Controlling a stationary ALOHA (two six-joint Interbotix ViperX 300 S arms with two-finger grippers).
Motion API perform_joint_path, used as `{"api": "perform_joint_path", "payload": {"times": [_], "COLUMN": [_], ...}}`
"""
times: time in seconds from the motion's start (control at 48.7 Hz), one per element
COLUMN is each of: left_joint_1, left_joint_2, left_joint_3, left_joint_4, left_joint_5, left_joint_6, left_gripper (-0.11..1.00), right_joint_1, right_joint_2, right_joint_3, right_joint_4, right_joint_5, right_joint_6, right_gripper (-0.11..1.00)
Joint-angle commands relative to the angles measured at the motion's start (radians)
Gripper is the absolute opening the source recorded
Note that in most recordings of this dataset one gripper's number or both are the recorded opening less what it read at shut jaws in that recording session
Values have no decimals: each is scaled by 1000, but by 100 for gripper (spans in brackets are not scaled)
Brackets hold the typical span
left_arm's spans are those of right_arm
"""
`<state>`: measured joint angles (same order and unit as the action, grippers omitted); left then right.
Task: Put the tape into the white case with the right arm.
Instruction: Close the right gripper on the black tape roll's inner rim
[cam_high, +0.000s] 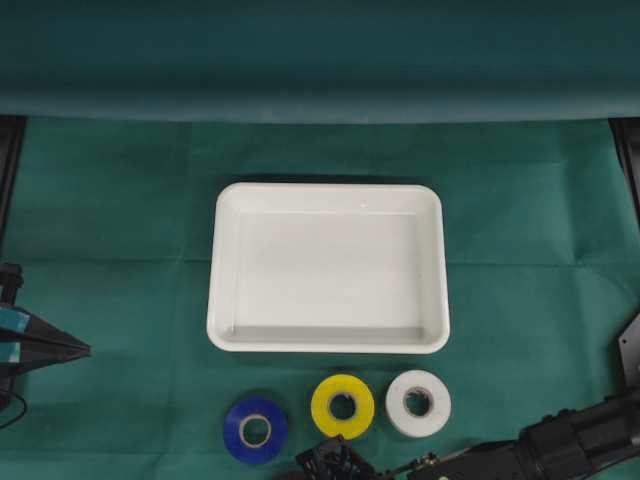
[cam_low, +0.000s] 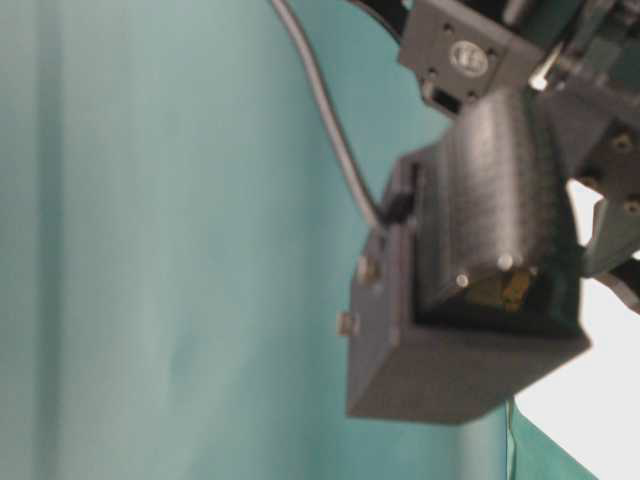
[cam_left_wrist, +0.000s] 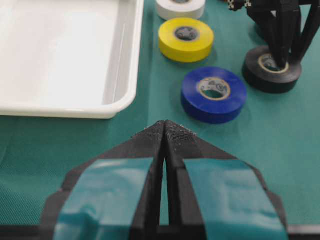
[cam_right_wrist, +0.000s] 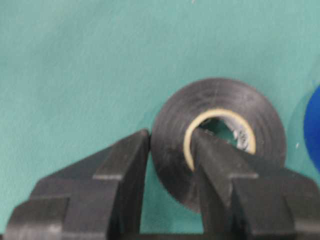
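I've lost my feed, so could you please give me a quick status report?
Right gripper shut on black tape, one jaw through its core. Left gripper shut, idle. White case empty, path clear.

Arrangement of case and tape rolls on the worktop (cam_high: 120, 200).
The white case (cam_high: 328, 196) lies centrally; three rolls (cam_high: 341, 405) lie in a row before it; a fourth roll (cam_right_wrist: 218, 140) lies before that row, at the right tool (cam_right_wrist: 170, 145).

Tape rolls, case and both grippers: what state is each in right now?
White case: empty.
Black roll: flat on the cloth, wall pinched by the right gripper.
Blue roll, yellow roll, white roll: flat on the cloth, outside the case.
Left gripper: shut, holding nothing.
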<state>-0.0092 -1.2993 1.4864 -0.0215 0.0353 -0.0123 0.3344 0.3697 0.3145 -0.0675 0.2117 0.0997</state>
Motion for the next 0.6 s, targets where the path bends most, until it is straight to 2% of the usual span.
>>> {"api": "perform_joint_path", "payload": {"times": [0.0,0.328,0.575], "left_joint_1": [-2,-2,-2], "left_joint_2": [8,9,9], "left_joint_3": [-11,-11,-11], "left_joint_4": [-2,-3,-2], "left_joint_5": [-6,-6,-6], "left_joint_6": [0,-2,-2], "left_gripper": [0,0,0], "right_joint_1": [-2,-2,-2], "right_joint_2": [-18,-25,-94], "right_joint_3": [-23,-25,-25], "right_joint_4": [-2,-2,-2], "right_joint_5": [14,25,74], "right_joint_6": [2,2,2], "right_gripper": [0,0,0]}}
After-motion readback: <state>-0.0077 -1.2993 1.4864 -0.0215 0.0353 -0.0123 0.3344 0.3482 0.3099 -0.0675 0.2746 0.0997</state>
